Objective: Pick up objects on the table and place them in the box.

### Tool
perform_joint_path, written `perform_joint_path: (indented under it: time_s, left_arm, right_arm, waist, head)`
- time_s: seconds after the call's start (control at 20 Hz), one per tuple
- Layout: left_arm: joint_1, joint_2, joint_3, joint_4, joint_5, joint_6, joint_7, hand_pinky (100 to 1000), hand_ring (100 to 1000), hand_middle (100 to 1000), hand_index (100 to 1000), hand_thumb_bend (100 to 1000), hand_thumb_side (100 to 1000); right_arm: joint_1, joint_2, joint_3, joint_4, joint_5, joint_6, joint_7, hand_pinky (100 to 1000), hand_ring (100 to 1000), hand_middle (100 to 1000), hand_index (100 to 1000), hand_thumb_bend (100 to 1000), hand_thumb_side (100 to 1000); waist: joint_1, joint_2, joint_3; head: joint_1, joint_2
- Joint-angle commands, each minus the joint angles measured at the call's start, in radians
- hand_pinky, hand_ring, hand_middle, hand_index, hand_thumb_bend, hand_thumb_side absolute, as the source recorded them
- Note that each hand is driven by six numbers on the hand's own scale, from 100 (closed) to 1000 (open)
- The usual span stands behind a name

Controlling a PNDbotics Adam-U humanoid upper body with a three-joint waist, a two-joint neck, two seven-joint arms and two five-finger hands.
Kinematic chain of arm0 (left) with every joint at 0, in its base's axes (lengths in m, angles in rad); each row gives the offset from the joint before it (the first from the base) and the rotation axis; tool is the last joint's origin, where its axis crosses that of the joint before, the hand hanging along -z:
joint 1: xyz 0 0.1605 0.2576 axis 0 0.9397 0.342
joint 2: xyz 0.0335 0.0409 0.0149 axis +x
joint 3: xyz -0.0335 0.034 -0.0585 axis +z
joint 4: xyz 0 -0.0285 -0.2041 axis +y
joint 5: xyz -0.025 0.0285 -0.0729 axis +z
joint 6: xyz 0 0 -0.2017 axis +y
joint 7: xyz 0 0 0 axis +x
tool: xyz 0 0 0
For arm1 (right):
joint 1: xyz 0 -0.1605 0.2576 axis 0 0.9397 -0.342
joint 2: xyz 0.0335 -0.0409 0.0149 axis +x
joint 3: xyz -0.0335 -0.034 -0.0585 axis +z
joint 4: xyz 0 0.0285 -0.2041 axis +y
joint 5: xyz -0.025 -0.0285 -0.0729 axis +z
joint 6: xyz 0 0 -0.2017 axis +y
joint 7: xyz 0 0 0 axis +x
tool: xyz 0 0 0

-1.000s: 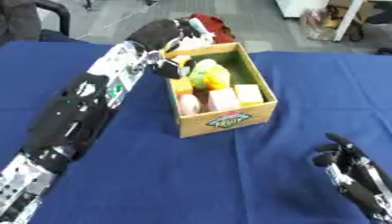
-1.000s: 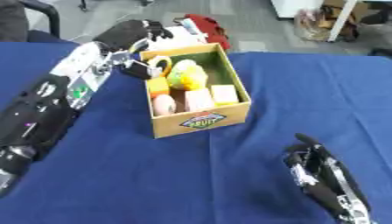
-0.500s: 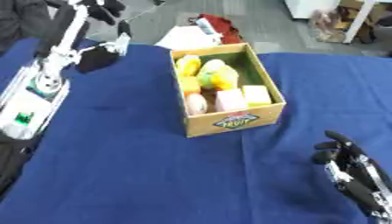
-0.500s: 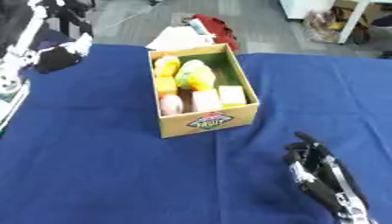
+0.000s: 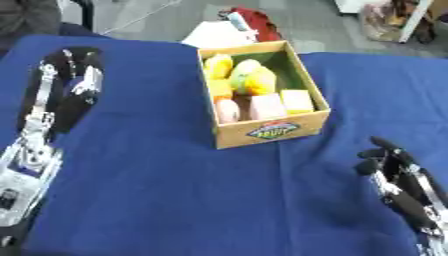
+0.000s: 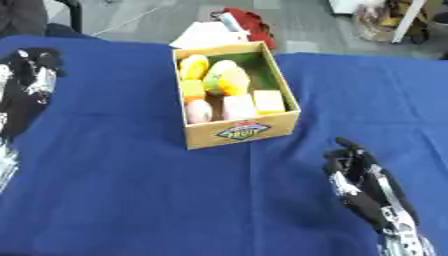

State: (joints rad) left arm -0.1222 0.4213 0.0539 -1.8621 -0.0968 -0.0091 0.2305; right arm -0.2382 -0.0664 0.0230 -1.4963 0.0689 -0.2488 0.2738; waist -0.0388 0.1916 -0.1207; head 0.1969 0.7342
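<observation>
A cardboard box (image 5: 273, 131) stands in the middle of the blue table (image 5: 175, 190). Several objects lie inside it: yellow and green rounded pieces (image 5: 241, 76) at the back, a pink piece (image 5: 226, 110), a pale pink block (image 5: 266, 105) and a yellow block (image 5: 297, 100) at the front. My left hand (image 5: 72, 67) hovers at the far left, well away from the box, fingers relaxed and holding nothing. My right hand (image 6: 357, 170) hovers open at the lower right, fingers up, holding nothing.
Beyond the table's far edge lie a white sheet (image 5: 214, 35) and a red item (image 5: 255, 22) on the grey floor. The blue cloth around the box bears no loose objects that I can see.
My left arm has pulled back from the box's far end to the left and then swung down along the left side. The right hand has hardly moved.
</observation>
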Motion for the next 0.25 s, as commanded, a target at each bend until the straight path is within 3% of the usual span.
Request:
perform_joint_path:
  time_s: [0.05,0.25]
  left_arm:
    - [0.005,-0.037,0.007,-0.001,0.010,-0.013,-0.009,720,590,578,709,100,670]
    - [0.019,-0.080,-0.001,0.014,0.014,-0.019,-0.021,720,588,575,707,100,690]
  right_arm:
    - [-0.011,-0.006,0.000,-0.026,-0.008,-0.004,0.001,659,628,663,904,100,380]
    - [-0.009,-0.004,-0.001,-0.028,-0.011,-0.004,-0.002,658,627,661,902,100,379]
  waist:
    - [-0.011,-0.029,0.004]
    - [-0.010,-0.031,0.007]
  head:
    - [-0.008,0.022]
    - [-0.022,0.035]
